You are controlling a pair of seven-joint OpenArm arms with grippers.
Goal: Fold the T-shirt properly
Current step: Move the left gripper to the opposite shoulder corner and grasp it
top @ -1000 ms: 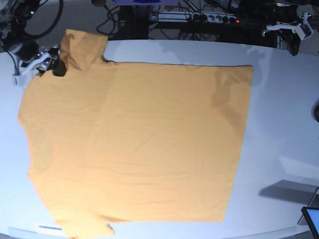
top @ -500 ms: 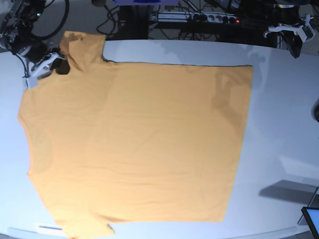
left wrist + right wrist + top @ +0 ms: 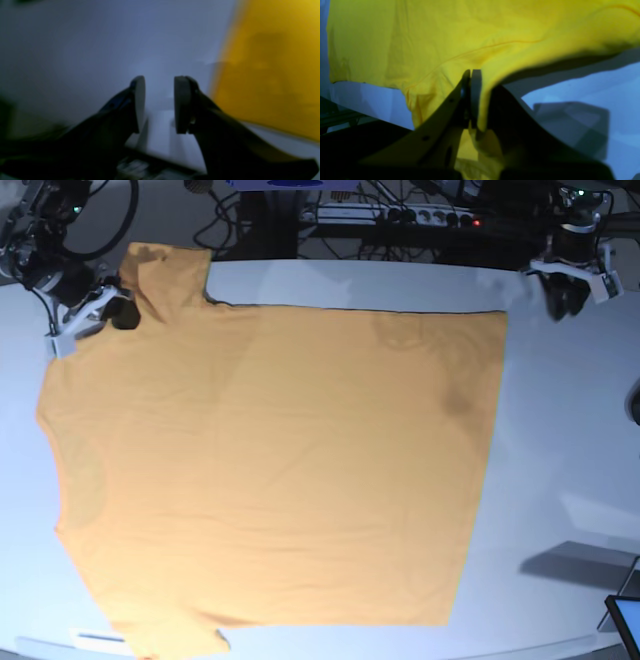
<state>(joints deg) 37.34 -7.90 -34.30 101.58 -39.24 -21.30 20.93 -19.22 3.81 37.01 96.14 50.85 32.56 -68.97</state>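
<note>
The T-shirt [image 3: 270, 470] lies spread flat across the white table [image 3: 560, 440], reaching from its near edge to the far side; at the far corner the right gripper [image 3: 471, 75] is clamped on a sleeve [image 3: 165, 275], lifting the cloth; opposite, the left gripper [image 3: 158, 100] hangs over bare table beside the shirt's edge, fingers apart, empty.

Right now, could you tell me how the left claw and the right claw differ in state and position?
The left claw stands open with nothing between its pads, while the right claw is shut on the T-shirt. The left claw hovers over bare table beside the shirt's edge, whereas the right claw sits at the shirt's sleeve, cloth draped over it. Both are dark two-fingered claws.
</note>
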